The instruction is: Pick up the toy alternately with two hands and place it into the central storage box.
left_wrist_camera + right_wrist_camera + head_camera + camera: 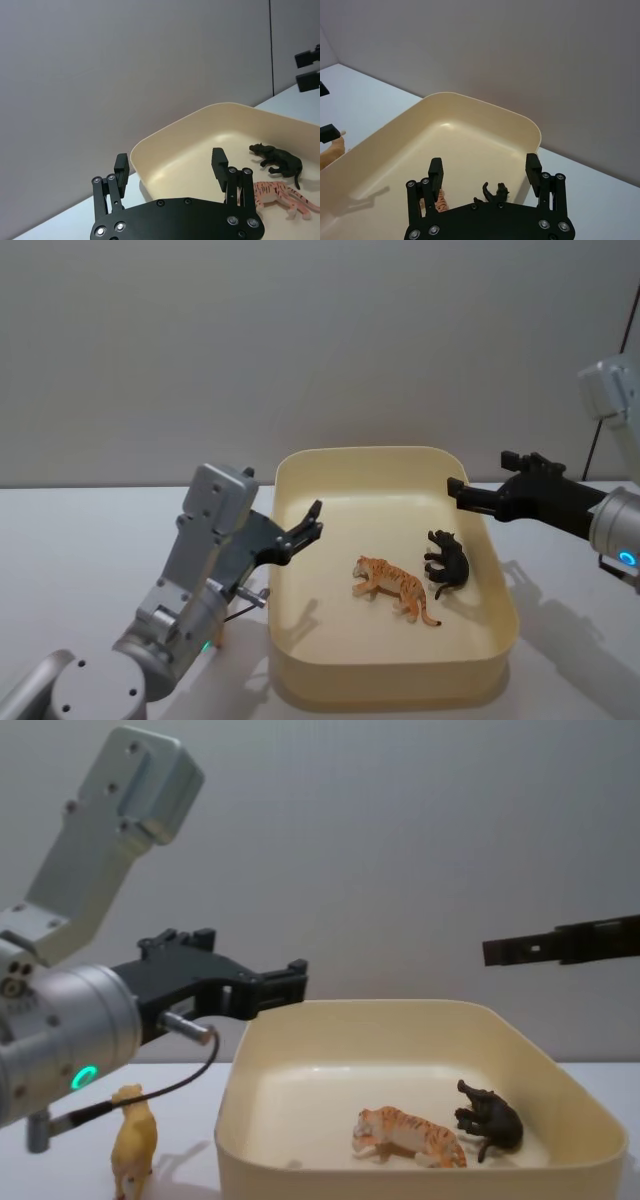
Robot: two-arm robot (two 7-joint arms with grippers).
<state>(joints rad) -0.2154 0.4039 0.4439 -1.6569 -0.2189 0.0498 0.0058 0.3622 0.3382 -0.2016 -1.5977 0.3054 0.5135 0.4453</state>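
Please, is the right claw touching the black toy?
Apart: the chest view shows the right claw high above the black toy, open air between.

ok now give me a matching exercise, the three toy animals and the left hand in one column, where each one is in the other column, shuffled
1. orange tiger
2. black animal
3. yellow animal
4. left hand

a. standing on the table outside the storage box, on the robot's left
b. open, above the storage box's left wall
c. lying in the storage box, near its middle
d. lying in the storage box, by its right wall

Pairs: 1-c, 2-d, 3-a, 4-b
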